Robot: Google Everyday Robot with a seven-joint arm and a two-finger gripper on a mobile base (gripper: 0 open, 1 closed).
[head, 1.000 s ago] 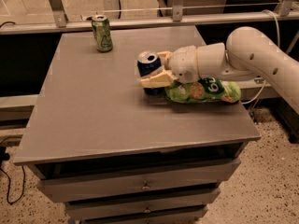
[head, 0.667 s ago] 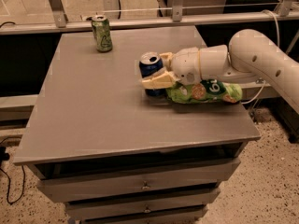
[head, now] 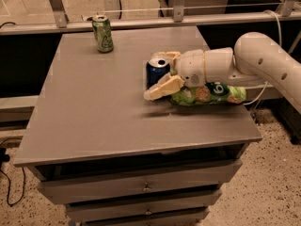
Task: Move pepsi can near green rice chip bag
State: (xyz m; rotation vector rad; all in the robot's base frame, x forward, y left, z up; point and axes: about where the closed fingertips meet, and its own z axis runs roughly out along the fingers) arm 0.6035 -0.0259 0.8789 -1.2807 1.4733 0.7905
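The pepsi can [head: 157,72] stands upright, released by the gripper [head: 153,77] just beside the green rice chip bag [head: 212,93], evidently set down.

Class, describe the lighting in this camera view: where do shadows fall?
Camera view: dim, warm light; the hand, at the pepsi can beside the green rice chip bag, throws a dark shadow onto the table just in front of it.
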